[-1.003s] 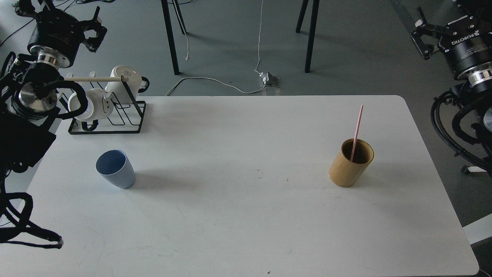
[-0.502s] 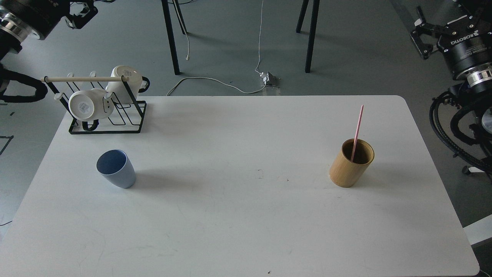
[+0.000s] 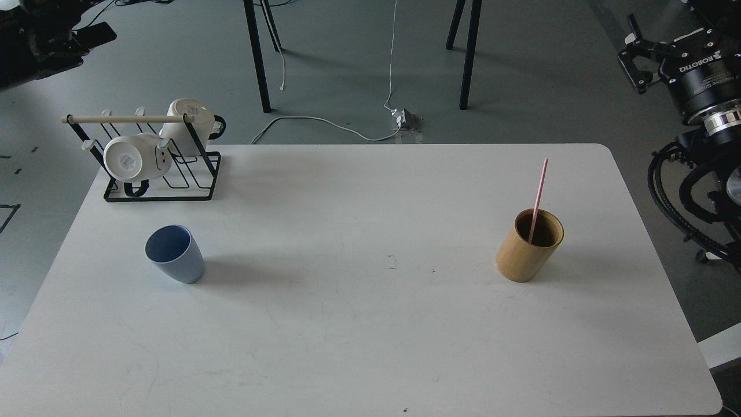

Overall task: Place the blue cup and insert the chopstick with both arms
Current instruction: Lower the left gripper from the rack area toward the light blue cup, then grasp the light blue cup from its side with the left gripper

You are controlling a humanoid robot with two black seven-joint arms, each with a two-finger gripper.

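Matt white table [image 3: 359,336], faintly scuffed; smooth matt plastic-looking blue cup [image 3: 174,254]; bamboo-grained tan holder [image 3: 521,255]; black wire rack [image 3: 168,185] with glossy white mugs [image 3: 188,124].

One white table [image 3: 359,324] carrying: one blue cup [image 3: 173,253]; one tan cylindrical holder [image 3: 528,245]; one pink-red chopstick [image 3: 538,194], the only stick in the holder; one black wire rack [image 3: 159,174] with one pale wooden rod [image 3: 124,119] across its top; two white mugs on the rack, one [image 3: 134,158] in front and one [image 3: 186,124] behind. On the floor beyond the table: four dark furniture legs in view, the nearest [image 3: 257,58] at left; white cables [image 3: 324,123]
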